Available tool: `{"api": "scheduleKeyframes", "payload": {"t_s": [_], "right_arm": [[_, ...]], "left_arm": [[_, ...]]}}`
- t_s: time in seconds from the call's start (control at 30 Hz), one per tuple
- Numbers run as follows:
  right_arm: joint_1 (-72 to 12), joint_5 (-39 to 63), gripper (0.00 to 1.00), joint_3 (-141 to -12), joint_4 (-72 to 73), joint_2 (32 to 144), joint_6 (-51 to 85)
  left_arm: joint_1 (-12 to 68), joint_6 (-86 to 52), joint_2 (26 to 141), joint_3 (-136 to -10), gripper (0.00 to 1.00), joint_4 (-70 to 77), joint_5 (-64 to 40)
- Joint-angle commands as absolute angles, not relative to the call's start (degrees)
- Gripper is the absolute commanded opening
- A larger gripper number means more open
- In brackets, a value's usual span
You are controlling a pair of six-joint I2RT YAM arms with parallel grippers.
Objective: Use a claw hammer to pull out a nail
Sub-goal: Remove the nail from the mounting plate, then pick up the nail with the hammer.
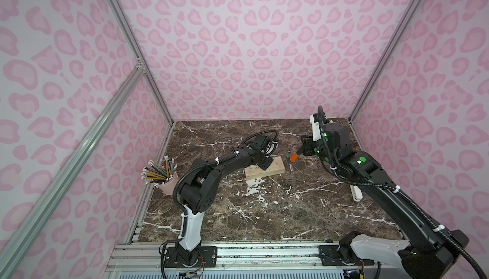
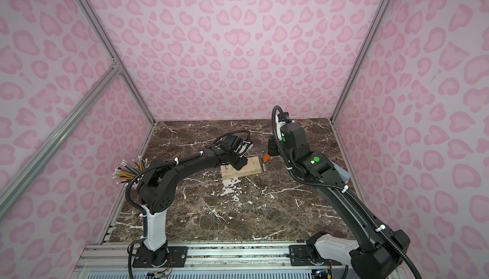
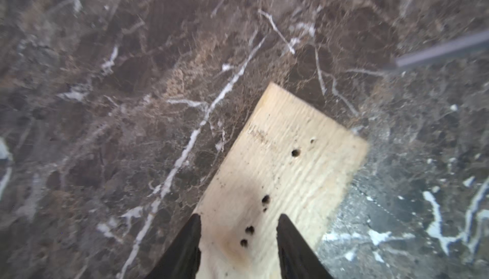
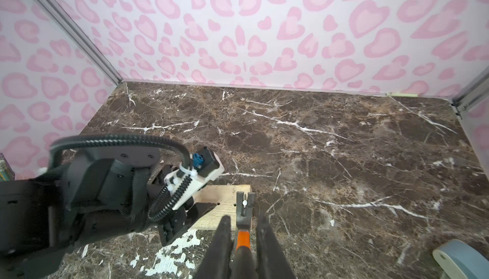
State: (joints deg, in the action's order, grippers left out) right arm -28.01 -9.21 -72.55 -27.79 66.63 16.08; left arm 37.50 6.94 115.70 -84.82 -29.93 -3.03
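Right hand (image 4: 244, 220) tight around claw hammer (image 4: 243, 238).

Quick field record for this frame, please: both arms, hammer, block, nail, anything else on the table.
right jaws: shut on the hammer, on the shaft near its orange collar
hammer head: at one end of the block
left jaws: apart, over the block's holed top
nail: seemingly a thin upright pin at the block's other end
other: pencil cup
surface: marble table
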Motion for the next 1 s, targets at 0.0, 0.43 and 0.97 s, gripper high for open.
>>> {"api": "scheduleKeyframes", "payload": {"t_s": [0.0,0.43,0.97], "right_arm": [[-27.2,-6.4,0.0,-71.5,-26.2,63.7,18.3],[-17.2,16.1,0.0,-73.6,-32.1,58.4,20.0],[-14.8,32.6,0.0,-76.6,-33.9,62.1,21.4]], "left_arm": [[38.1,8.0,113.3,-89.0,0.51,-31.6,-4.8],[38.6,7.5,86.7,-62.8,0.55,-9.3,-11.2],[42.4,24.2,77.1,-46.7,0.55,-2.8,-8.2]]}}
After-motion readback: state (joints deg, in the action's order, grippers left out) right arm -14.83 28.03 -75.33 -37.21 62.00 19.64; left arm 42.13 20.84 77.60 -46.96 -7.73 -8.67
